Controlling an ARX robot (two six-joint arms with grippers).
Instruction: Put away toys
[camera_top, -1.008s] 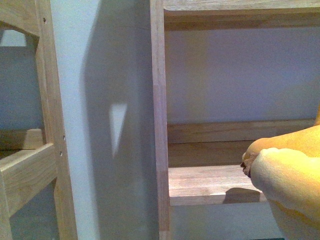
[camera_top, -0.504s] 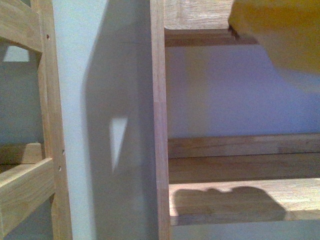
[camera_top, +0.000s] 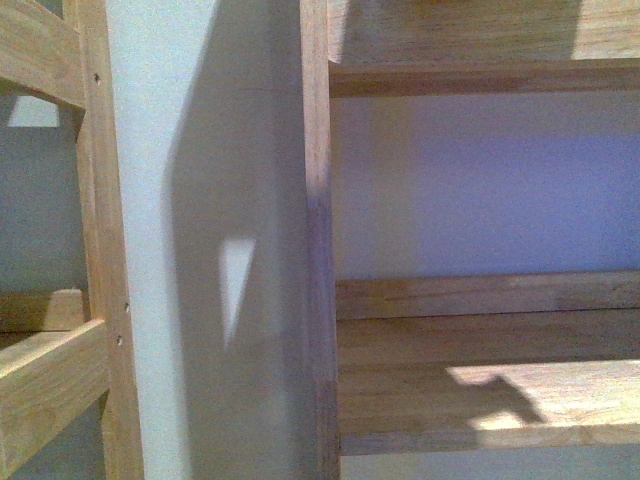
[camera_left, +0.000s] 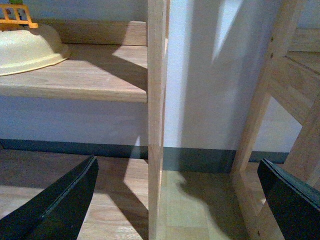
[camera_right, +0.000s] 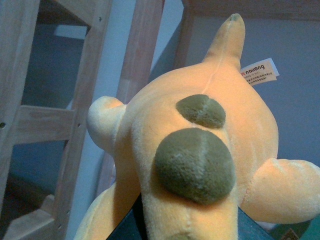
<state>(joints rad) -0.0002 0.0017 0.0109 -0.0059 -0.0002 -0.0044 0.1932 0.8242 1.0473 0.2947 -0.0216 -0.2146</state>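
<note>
While your left gripper (camera_left: 177, 165) hung with its fingers spread wide before the wooden shelf (camera_left: 75, 75), your right gripper (camera_right: 187, 227) pinched the orange-yellow plush toy (camera_right: 200, 150), held up in front of a wooden frame (camera_right: 75, 125), its paper tag (camera_right: 259, 72) showing.

Sunlight is falling across the lower shelf board (camera_top: 420, 395) of the wooden shelving unit (camera_top: 318, 200); a pale wall (camera_top: 185, 110) is standing behind, carrying shadows.
</note>
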